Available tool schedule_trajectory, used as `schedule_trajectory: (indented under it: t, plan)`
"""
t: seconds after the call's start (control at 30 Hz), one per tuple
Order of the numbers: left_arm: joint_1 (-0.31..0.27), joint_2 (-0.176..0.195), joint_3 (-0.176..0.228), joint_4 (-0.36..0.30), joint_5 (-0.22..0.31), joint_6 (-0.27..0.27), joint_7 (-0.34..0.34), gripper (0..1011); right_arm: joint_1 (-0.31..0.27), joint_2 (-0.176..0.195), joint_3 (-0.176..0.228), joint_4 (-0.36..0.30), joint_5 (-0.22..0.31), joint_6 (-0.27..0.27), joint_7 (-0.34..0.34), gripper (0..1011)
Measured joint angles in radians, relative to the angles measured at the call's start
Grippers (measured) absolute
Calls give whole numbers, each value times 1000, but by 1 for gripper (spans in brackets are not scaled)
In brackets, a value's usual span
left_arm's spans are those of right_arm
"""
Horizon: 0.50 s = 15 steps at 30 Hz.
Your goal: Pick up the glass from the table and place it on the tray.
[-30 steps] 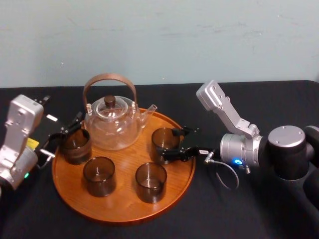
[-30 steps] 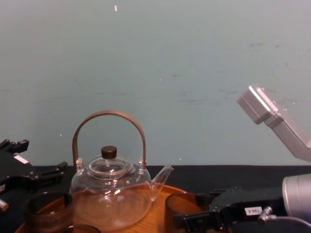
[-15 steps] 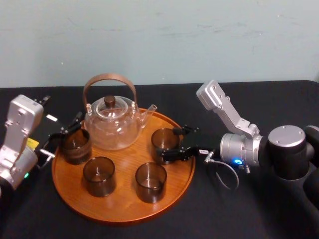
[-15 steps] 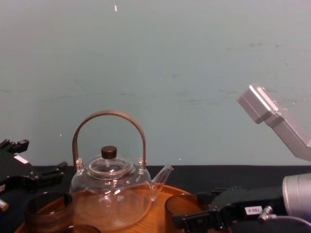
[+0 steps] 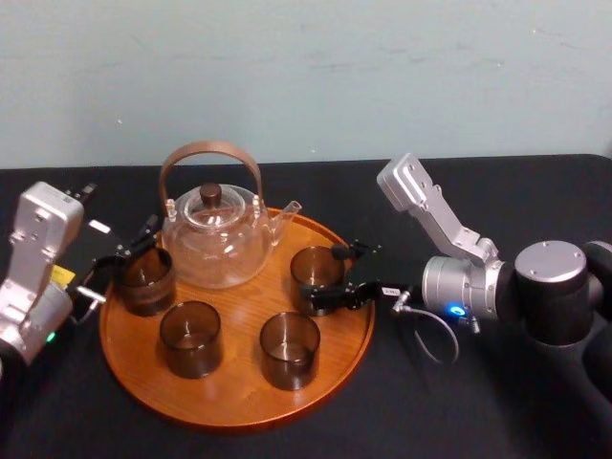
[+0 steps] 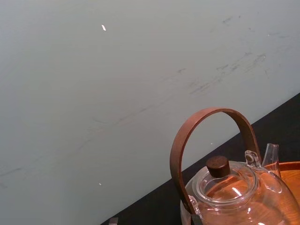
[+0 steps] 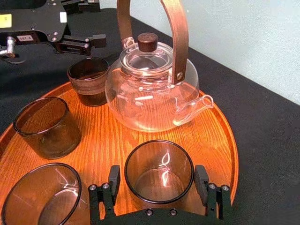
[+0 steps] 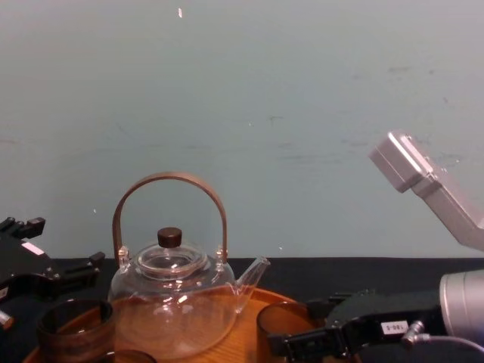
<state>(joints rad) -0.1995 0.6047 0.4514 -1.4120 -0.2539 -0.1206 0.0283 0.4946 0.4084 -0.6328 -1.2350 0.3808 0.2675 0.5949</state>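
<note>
1. Across the black table (image 5: 421,411) sits the tray (image 5: 234,311), round and low-rimmed, filling the middle of the work area.
2. On its rear half stands a clear teapot (image 5: 212,239), its spout (image 5: 287,208) aimed toward the robot's right.
3. Over the tray's right rim reaches the right gripper (image 5: 321,275), spread wide and level with the wood. The left gripper (image 7: 99,21) hangs just outside the left rim, likewise spread, with nothing between its tips.
4. The glass (image 7: 158,187) stands upright on the tray's right side, just in front of the spout and directly between the right gripper's fingers (image 7: 115,180). Three other tumblers (image 5: 191,337) share the tray: one at the left rim and two at the front.
5. Smallest is the clearance. In the right wrist view a sliver of wood shows between one finger and the glass wall, while the other finger sits so close that contact cannot be ruled out.
6. The glass lies straight ahead of the right palm with its axis vertical, so the placing looks done. The way out is probably straight back toward the robot's right, since any sideways drift could nudge or tip the glass.
</note>
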Motion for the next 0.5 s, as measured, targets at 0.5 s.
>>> schedule_trajectory:
  t: [0.5]
  plan:
    - [0,0,0,0,0,0,0,1002,-82,103,53,-118,55,6,14,1002]
